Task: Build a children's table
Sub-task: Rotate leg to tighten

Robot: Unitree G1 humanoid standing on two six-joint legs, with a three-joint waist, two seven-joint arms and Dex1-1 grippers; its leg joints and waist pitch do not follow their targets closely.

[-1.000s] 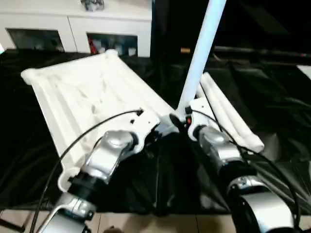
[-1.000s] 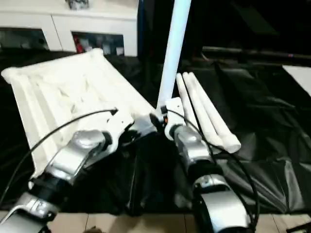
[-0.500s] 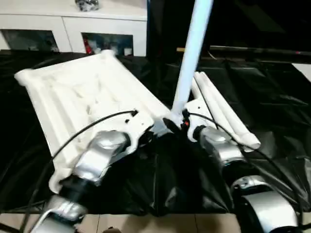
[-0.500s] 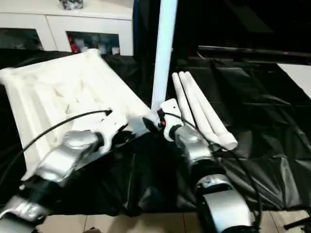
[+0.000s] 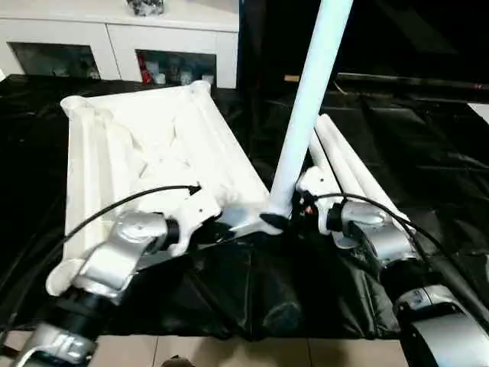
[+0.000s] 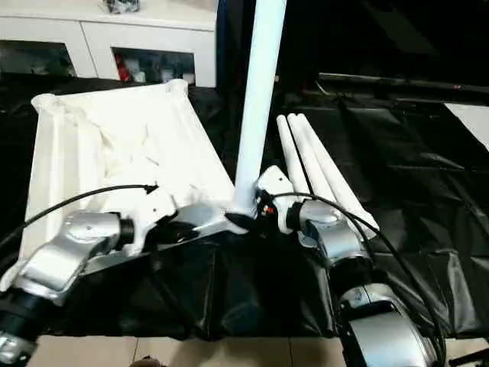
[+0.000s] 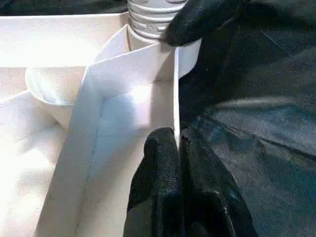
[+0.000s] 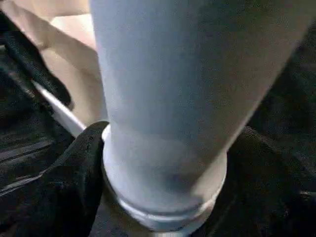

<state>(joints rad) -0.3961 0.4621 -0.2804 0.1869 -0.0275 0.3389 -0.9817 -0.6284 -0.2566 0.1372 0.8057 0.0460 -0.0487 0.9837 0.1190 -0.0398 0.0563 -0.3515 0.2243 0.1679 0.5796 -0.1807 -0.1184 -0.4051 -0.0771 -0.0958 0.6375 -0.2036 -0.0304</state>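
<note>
The white tabletop (image 5: 145, 145) lies underside up on the black cloth. One white leg (image 5: 306, 115) stands upright in the tabletop's near right corner socket. My left gripper (image 7: 178, 148) is shut on the thin rim wall of the tabletop, just beside that socket. My right gripper (image 5: 286, 218) sits at the foot of the upright leg. Its black fingers (image 8: 74, 168) stand open, close on either side of the leg's collar. More loose legs (image 5: 351, 172) lie side by side on the cloth, right of the tabletop.
A white glass-door cabinet (image 5: 114, 38) stands behind the table. Crumpled black cloth (image 5: 428, 138) covers the work surface to its front edge, with pale floor (image 5: 229, 355) below. Black cables arc over both silver forearms.
The tabletop has turned on the cloth. My right gripper's fingers have spread apart at the leg's foot and its forearm now reaches in more from the right. My left gripper still holds the rim.
</note>
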